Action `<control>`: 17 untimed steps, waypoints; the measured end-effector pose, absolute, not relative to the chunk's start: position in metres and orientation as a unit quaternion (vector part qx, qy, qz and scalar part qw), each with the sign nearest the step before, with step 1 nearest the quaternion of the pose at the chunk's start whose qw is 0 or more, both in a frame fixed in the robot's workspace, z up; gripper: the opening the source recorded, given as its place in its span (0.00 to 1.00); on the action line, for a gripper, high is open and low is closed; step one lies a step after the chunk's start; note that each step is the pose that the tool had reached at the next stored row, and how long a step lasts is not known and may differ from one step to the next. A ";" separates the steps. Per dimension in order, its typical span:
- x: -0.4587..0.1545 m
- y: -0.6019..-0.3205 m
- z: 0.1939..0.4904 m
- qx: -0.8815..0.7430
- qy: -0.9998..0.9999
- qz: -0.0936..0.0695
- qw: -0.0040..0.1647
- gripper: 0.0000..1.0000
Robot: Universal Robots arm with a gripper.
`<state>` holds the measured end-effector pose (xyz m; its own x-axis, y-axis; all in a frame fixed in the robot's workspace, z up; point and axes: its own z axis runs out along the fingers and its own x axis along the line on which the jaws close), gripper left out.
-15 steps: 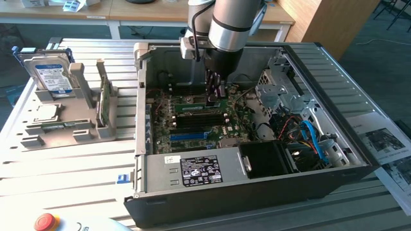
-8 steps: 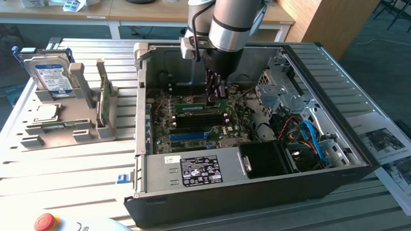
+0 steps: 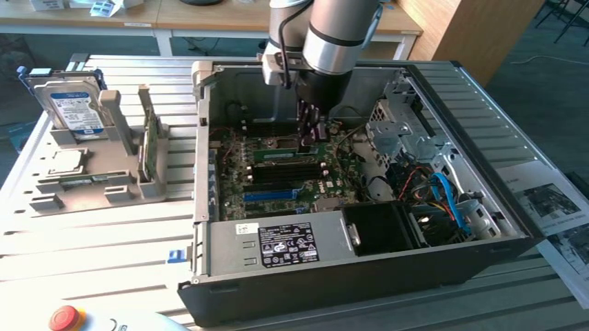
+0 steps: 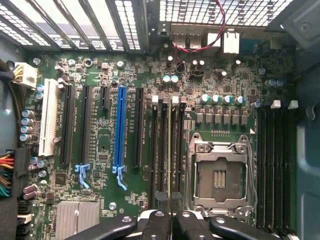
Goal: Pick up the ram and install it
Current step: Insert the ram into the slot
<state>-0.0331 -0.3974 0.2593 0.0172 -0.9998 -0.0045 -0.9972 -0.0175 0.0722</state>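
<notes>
Slatted metal desk (image 3: 110,234) w/ wooden benches behind it. An open black PC case (image 3: 368,276) lies on it, side panel off. Inside: green motherboard (image 4: 125,70), empty CPU socket (image 4: 219,175), blue PCI slot (image 4: 120,130), cable bundle w/ a blue lead (image 3: 448,196), and a PSU (image 3: 230,245) w/ a black sticker, print too small to read. The hand (image 4: 170,217) is down in the case, fingers clamped nearly together on the ram (image 4: 170,150). The ram stands on edge along the black DIMM slots just beside the socket; can't tell if it's seated. At the exterior view's left a grey fixture (image 3: 101,186) holds a hard drive (image 3: 74,103) (blue/white label, unreadable), a CPU chip (image 3: 66,162) & another green stick (image 3: 147,141). Printed sheets (image 3: 556,207) lie at the exterior view's right.
</notes>
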 end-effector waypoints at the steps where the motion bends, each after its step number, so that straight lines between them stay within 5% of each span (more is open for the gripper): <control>1: -0.033 -0.398 0.259 0.713 -0.700 -0.027 0.024 0.12; 17: -0.032 -0.398 0.259 0.709 -0.705 -0.027 0.024 0.12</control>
